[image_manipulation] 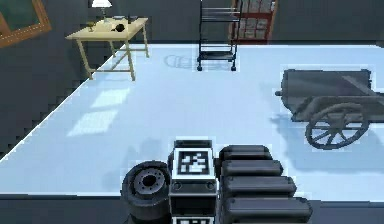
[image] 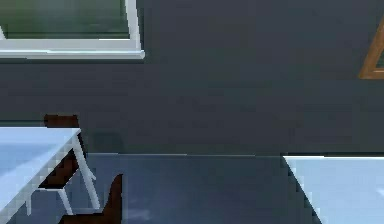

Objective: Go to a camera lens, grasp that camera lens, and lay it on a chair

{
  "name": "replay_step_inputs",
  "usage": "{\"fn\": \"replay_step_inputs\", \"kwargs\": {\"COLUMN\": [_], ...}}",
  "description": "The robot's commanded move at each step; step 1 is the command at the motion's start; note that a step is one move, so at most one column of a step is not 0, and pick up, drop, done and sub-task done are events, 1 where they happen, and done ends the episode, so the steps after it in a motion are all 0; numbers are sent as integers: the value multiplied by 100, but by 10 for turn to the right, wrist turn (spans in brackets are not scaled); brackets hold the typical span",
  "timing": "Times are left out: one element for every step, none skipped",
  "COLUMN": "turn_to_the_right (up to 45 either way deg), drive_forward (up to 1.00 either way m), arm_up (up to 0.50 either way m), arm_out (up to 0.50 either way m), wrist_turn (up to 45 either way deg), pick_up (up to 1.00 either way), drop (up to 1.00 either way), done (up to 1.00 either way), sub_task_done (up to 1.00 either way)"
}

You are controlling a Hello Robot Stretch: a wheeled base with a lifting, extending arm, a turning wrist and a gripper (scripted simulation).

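Standing along the far side of the arm side view were one light wooden desk (image_manipulation: 84, 34) on slim legs, one black wire rack (image_manipulation: 217, 40) and one red shelf unit (image_manipulation: 255, 20), with one dark cannon-like piece with a spoked wheel (image_manipulation: 330, 105) nearer on the right. One white lamp (image_manipulation: 100, 5) and one small dark blob (image_manipulation: 118, 28) rested on that desk; the blob was too small to tell whether it was the camera lens. A smooth pale blue rug (image_manipulation: 150, 100) covered the floor there. The tool (image_manipulation: 148, 186), a dark rounded body beside one white marked square (image_manipulation: 193, 165), sat at the bottom edge; whether it held anything could not be told. Ahead, one dark brown chair (image: 62, 122) stood behind one white desk (image: 30, 150), a second dark brown chair (image: 113, 198) just beside it, before a dark grey wall (image: 220, 90) with one white-framed window (image: 70, 45).
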Motion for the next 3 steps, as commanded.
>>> {"fn": "replay_step_inputs", "kwargs": {"turn_to_the_right": [-450,-360,450], "drive_forward": [0,0,0], "arm_up": [0,0,0], "arm_out": [0,0,0], "wrist_turn": [0,0,0], "pick_up": [0,0,0], "drop": [0,0,0], "done": [0,0,0], "sub_task_done": [0,0,0]}}
